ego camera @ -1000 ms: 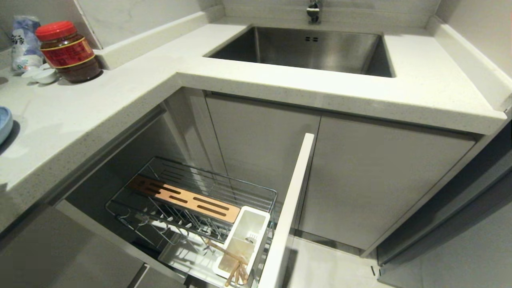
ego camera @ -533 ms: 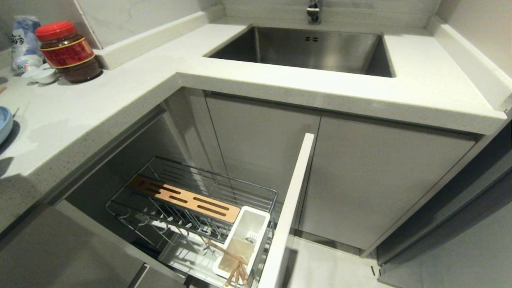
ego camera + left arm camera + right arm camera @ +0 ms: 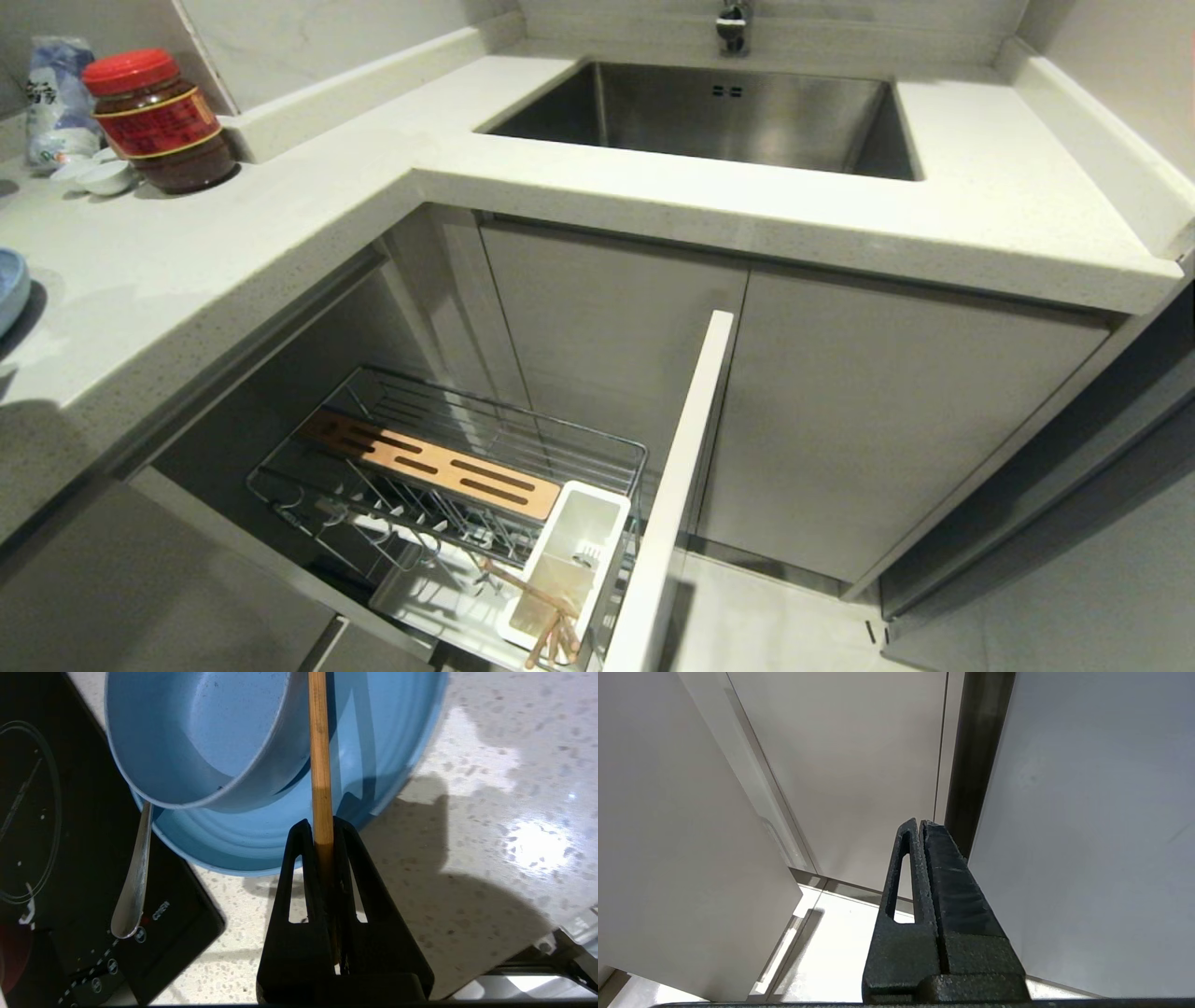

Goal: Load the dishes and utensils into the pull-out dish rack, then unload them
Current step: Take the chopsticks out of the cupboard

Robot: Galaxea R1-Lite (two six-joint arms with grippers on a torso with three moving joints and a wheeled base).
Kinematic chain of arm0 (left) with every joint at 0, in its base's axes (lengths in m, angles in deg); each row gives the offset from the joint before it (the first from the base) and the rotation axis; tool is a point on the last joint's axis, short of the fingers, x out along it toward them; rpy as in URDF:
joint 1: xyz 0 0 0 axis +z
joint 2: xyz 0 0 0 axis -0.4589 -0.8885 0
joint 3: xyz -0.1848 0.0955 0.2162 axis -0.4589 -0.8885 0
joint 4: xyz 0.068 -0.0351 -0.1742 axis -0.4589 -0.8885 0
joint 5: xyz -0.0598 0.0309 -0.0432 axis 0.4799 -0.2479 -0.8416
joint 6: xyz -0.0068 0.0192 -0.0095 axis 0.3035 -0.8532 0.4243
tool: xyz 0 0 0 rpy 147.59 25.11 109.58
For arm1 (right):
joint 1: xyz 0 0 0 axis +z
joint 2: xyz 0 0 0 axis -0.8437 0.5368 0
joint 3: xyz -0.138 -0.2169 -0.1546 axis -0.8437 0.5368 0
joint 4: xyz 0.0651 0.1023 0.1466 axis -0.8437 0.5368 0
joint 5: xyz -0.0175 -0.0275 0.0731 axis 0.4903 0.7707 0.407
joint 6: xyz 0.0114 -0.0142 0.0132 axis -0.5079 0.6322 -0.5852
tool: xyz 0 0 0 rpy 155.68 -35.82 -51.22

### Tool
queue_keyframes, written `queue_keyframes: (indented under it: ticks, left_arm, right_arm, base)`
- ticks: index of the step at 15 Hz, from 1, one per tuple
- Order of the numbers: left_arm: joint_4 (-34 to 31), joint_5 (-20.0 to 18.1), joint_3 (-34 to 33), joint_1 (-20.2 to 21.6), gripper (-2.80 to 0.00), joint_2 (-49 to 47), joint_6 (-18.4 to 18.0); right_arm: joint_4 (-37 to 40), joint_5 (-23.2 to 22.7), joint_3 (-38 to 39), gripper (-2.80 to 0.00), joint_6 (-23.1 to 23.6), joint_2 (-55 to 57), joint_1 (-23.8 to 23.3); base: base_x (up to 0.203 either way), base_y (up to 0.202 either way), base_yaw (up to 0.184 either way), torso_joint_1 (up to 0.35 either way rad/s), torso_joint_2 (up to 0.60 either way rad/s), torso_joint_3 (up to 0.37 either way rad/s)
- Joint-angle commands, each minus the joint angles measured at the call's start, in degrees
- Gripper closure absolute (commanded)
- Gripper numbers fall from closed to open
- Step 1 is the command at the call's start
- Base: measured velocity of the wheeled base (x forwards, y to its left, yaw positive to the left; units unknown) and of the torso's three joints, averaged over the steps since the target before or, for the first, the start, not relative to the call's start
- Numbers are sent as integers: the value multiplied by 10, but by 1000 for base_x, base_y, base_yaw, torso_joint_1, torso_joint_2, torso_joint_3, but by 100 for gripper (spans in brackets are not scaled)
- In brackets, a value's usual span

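In the left wrist view my left gripper [image 3: 320, 823] is shut on one light-wood chopstick [image 3: 320, 760], which sticks out past the fingertips over the dishes. Below it a light blue bowl [image 3: 196, 737] sits on the light blue plate [image 3: 261, 844] on the speckled counter. The silver spoon [image 3: 135, 882] pokes out from under the bowl's side. The pull-out dish rack [image 3: 448, 411] stands open low in the head view, with its wooden bar [image 3: 439, 464], white utensil box [image 3: 597, 523] and white front panel [image 3: 681, 467]. Wooden chopsticks [image 3: 551, 630] lie in the box. My right gripper [image 3: 920, 823] is shut and empty beside cabinet fronts.
A black induction hob [image 3: 70, 858] lies under the plate's edge and the spoon's handle. A red-lidded jar [image 3: 159, 121] and small white dishes [image 3: 98, 175] stand at the counter's back left. The steel sink [image 3: 709, 112] is behind the rack. Only the plate's rim [image 3: 7, 289] shows in the head view.
Half a second ago a thin chopstick tip showed at the head view's left edge; it is out of that view now. The shadow on the counter's left end has shifted. The rack is unchanged.
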Motion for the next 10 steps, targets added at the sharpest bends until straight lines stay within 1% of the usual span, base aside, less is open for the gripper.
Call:
queue_keyframes:
  ticks: [1,2,4,7,10]
  left_arm:
    - [-4,7,-1,11,0,2,1]
    - [-4,9,-4,17,0,2,1]
    - [-4,10,-5,17,0,-1,-1]
    - [-3,10,-10,17,0,-4,-13]
    - [-2,10,-14,18,0,-4,-15]
  right_arm:
    - [-1,0,15,0,0,0,0]
    - [-1,0,15,0,0,0,0]
    - [-1,0,15,0,0,0,0]
    - [0,0,15,0,0,0,0]
    - [0,0,15,0,0,0,0]
  base:
    - [0,0,0,0,0,0]
    - [0,0,0,0,0,0]
    - [0,0,0,0,0,0]
    - [0,0,0,0,0,0]
    - [0,0,0,0,0,0]
